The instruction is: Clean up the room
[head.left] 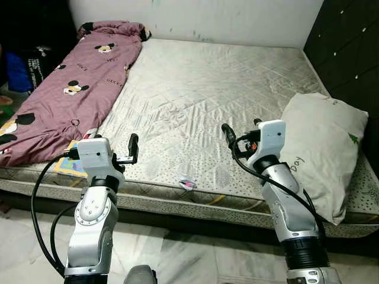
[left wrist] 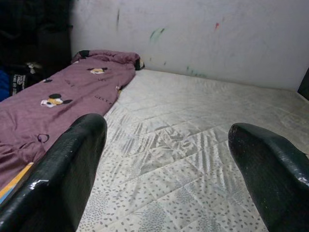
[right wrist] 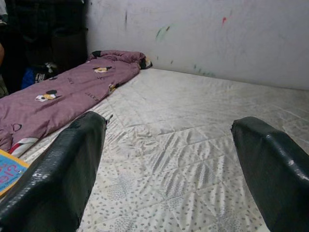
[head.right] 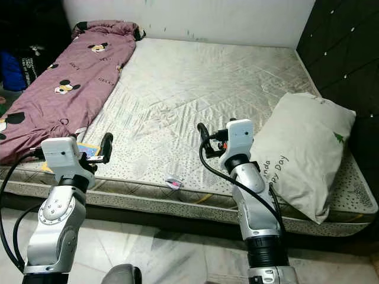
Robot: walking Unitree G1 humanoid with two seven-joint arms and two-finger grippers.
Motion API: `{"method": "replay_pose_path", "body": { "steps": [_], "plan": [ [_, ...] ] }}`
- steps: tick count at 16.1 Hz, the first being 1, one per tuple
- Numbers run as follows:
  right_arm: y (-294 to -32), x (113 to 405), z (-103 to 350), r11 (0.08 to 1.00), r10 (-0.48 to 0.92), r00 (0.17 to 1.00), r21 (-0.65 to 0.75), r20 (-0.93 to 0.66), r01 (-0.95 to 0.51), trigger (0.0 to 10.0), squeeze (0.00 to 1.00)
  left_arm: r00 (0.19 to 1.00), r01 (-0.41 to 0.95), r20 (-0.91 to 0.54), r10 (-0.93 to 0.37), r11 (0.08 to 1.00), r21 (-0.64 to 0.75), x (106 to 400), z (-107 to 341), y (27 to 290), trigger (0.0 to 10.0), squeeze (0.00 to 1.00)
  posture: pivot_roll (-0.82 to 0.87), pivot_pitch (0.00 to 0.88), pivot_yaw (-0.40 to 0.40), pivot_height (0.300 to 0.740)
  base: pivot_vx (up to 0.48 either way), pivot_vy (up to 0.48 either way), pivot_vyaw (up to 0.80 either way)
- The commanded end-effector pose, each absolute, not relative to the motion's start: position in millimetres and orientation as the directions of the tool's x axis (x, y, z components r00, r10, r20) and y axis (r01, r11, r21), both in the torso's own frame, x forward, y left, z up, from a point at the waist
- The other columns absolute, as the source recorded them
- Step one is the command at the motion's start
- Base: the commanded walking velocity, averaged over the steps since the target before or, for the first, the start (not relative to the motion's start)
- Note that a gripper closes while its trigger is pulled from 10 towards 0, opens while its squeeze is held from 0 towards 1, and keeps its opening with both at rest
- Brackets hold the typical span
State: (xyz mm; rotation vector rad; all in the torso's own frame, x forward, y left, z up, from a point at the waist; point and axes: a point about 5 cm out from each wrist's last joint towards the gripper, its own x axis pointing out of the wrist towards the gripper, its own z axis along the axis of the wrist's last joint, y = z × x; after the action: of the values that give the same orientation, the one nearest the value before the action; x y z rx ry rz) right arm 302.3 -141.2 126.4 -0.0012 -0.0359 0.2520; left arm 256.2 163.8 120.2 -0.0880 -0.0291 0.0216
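Note:
A bare grey quilted mattress (head.left: 213, 89) lies before me. A purple blanket with cartoon mice (head.left: 77, 89) is stretched along its left side. A white pillow (head.left: 323, 151) leans at the front right corner. A small pink-and-white wrapper (head.left: 188, 184) sits at the mattress's front edge. A colourful book (head.left: 70, 165) pokes out from under the blanket's near end. My left gripper (left wrist: 166, 164) hovers open over the front left of the mattress, one finger (head.left: 134, 148) showing. My right gripper (right wrist: 169, 164) is open and empty too, held left of the pillow.
A dark padded panel (head.left: 349, 47) stands along the right side of the bed. Dark bags and a blue bundle (head.left: 18, 71) sit on the floor beyond the blanket. Pale marble floor (head.left: 195, 260) runs along the bed's near edge. A marked white wall (head.left: 237, 18) backs the bed.

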Motion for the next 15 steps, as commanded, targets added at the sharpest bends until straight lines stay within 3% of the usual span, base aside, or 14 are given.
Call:
{"method": "replay_pose_path", "body": {
  "steps": [1, 15],
  "plan": [
    [-141.4, 302.9, 132.3, 0.968, 0.251, 0.966, -0.011, 0.061, -0.251, 10.0, 0.00, 0.999, -0.018, 0.035, 0.021, 0.996, -0.088, 255.5, 122.3, 165.1, 10.0, 0.00, 0.00, 0.000, -0.030, 0.740, 0.247, 0.000, 0.00],
    [-141.8, 305.2, 130.7, 0.968, 0.251, 0.966, -0.016, 0.057, -0.251, 10.0, 0.00, 1.000, -0.013, 0.027, 0.016, 0.996, -0.093, 256.3, 120.4, 164.8, 10.0, 0.00, 0.01, 0.000, -0.033, 0.740, 0.304, 0.000, 0.00]
  ]
}}
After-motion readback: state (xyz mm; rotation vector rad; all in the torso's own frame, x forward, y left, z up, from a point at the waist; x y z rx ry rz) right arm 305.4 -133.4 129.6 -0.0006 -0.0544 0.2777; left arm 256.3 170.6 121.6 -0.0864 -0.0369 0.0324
